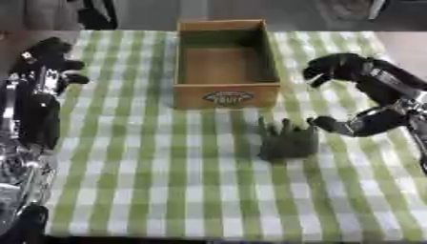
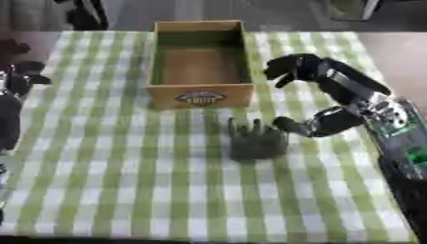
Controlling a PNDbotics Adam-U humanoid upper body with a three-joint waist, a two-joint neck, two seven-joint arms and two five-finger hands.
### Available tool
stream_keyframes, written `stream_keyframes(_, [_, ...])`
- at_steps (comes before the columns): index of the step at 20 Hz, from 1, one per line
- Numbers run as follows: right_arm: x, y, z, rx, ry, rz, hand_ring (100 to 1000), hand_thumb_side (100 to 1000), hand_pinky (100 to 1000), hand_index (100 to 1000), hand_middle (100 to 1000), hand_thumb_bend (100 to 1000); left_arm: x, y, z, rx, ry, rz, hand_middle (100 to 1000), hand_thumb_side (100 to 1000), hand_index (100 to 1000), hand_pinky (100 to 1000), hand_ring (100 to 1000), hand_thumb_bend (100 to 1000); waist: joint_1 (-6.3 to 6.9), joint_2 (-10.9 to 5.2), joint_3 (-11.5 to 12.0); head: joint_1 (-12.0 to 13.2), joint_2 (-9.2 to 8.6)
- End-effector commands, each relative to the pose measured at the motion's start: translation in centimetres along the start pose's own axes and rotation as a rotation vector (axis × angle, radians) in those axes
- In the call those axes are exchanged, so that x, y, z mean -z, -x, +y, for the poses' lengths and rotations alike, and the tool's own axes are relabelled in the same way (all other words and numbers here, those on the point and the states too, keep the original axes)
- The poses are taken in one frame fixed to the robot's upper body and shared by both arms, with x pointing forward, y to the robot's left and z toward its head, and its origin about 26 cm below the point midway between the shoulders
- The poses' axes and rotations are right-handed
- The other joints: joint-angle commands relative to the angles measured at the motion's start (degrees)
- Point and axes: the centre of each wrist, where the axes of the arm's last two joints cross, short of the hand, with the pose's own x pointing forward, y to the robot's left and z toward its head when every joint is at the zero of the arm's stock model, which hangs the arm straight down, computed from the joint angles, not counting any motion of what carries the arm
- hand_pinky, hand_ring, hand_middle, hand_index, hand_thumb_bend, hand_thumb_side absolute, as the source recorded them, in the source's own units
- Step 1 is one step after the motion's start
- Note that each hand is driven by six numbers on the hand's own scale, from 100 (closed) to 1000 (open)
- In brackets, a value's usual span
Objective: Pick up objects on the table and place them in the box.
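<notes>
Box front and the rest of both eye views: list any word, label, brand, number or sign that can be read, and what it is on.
Oval label on the front wall of the wooden box: it bears dark lettering that reads "FRUIT".
Green patch on the right arm: no legible marking.
Dark object on the checked tablecloth: no text visible.
Nothing else in either view carries readable text.

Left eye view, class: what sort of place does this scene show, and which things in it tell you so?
Probably a robot test or demonstration setup made to look like a dining table: a green checked tablecloth, an open wooden box and a dark spiky object, with the right hand nearby.
</notes>
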Motion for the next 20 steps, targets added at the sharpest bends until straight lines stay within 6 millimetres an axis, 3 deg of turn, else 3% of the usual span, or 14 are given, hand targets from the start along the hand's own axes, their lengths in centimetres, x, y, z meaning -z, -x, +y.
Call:
stream_keyframes(1, [-0.1, 0.0, -0.9, -0.049, -0.048, 0.017, 807, 119, 722, 906, 778, 415, 0.3, -0.5, -0.2, 0.001, 0.016, -0.019, 686, 450, 756, 551, 619, 393, 0.02, -0.79, 0.09, -0.09, 0.10])
stream_keyframes(20, [1.0, 2.2, 0.7, -0.123, -0.215, 0.098, 808, 158, 726, 903, 774, 418, 0.4, -0.5, -0.3, -0.003, 0.022, -0.021, 687, 457, 756, 552, 619, 384, -0.03, -0.82, 0.45, -0.32, 0.09])
